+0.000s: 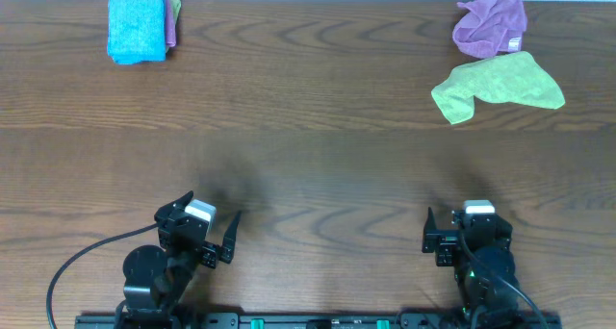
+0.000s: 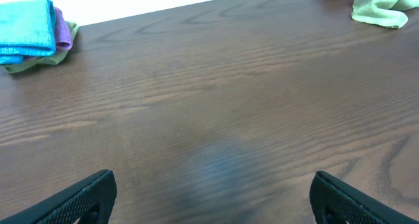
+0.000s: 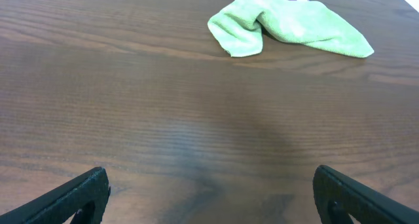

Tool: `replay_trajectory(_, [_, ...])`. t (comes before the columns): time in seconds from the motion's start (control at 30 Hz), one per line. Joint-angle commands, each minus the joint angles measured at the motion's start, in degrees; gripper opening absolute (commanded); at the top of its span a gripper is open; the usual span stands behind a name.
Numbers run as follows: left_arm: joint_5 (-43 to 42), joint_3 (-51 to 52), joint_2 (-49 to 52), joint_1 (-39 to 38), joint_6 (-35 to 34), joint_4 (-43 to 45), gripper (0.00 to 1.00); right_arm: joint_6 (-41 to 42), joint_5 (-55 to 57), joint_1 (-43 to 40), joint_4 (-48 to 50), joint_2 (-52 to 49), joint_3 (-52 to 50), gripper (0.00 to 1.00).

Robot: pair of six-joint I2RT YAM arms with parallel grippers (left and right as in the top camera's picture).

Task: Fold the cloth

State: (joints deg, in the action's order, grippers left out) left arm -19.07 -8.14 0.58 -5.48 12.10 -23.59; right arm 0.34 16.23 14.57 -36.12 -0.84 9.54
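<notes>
The cloth (image 1: 138, 26) is a sky-blue towel lying folded at the far left corner of the table, on top of a purple and a green layer; the left wrist view shows the cloth (image 2: 27, 29) at its upper left. My left gripper (image 1: 205, 220) stands open near the front edge, far from the cloth, with only bare wood between its fingers (image 2: 213, 185). My right gripper (image 1: 467, 225) is also open at the front right, nothing between its fingers (image 3: 211, 178).
A crumpled purple cloth (image 1: 491, 23) and a lime-green cloth (image 1: 496, 84) lie at the far right; the green cloth (image 3: 288, 26) fills the top of the right wrist view. The brown wooden table (image 1: 308, 165) ends at a white strip behind.
</notes>
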Motion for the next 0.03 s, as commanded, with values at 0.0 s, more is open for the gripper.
replay_trajectory(0.0, [0.4,1.2,-0.4,-0.2,0.8,-0.2,0.95,-0.8,-0.2,-0.3,0.0,0.5,-0.3,0.99])
